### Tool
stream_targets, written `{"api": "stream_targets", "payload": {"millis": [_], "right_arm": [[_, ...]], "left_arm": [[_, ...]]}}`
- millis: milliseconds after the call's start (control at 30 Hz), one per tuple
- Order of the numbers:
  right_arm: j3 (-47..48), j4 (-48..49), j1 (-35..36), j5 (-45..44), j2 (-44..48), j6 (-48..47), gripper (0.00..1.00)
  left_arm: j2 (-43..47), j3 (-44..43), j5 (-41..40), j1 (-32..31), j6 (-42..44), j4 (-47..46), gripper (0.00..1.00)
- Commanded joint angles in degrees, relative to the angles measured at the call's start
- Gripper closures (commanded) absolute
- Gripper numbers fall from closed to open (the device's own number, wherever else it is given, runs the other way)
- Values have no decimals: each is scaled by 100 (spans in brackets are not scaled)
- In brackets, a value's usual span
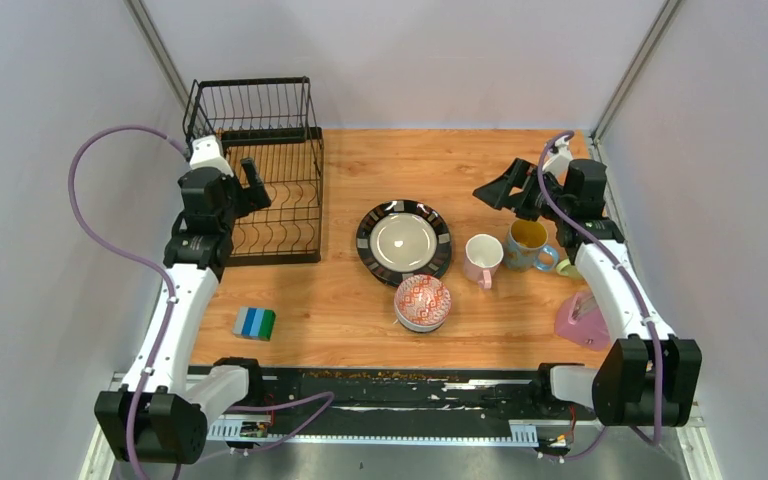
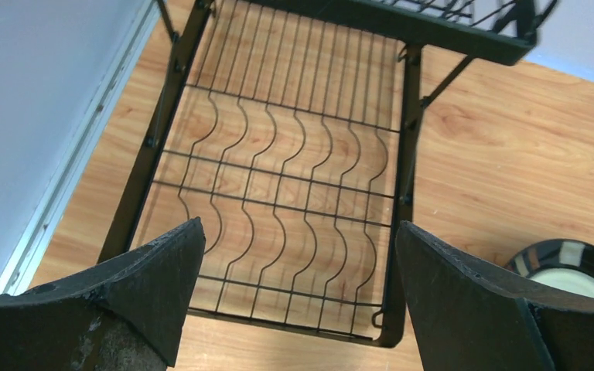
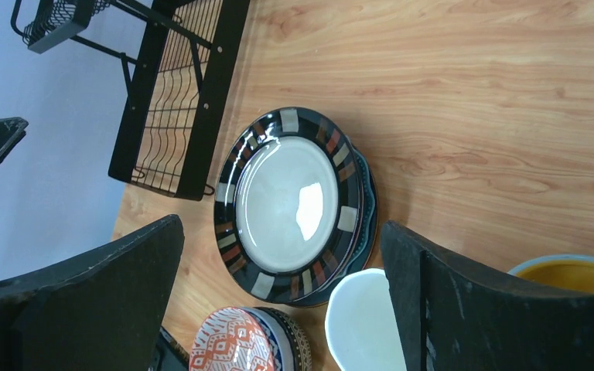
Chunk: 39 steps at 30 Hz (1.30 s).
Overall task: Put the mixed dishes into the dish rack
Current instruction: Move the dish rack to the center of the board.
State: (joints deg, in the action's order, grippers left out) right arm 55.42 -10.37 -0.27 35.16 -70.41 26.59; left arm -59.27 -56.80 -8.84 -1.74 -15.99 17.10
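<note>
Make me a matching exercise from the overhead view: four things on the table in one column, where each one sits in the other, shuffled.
Things:
1. dish rack
2. striped sponge
3. patterned bowl
4. blue mug

Places:
A. right of the pink mug
B. far left corner
C. alone, near left
D. just in front of the black-rimmed plate

Pairs: 1-B, 2-C, 3-D, 4-A
</note>
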Motion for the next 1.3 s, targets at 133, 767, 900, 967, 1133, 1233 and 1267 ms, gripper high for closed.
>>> {"api": "stream_targets", "payload": {"millis": [133, 767, 900, 967, 1133, 1233, 1267], "right_arm": [[278, 101, 2, 215, -118, -80, 0], [694, -541, 217, 121, -443, -246, 0], [724, -545, 246, 125, -522, -251, 0], [733, -548, 256, 163, -556, -268, 0], [742, -589, 256, 137, -523, -377, 0], [753, -591, 256, 118, -538, -369, 0], [758, -589, 256, 147, -542, -361, 0]], "left_arm": [[16, 258, 37, 81, -373, -238, 0], [-1355, 320, 3055, 60, -657, -280, 0], [-1707, 107, 2513, -494, -183, -3, 4], [-1956, -108, 2113, -762, 30, 205, 5], [-2532, -362, 1731, -974, 51, 79, 4], [-2873, -612, 1467, -1062, 114, 35, 4], [-3063, -732, 1417, -1071, 125, 19, 4]]}}
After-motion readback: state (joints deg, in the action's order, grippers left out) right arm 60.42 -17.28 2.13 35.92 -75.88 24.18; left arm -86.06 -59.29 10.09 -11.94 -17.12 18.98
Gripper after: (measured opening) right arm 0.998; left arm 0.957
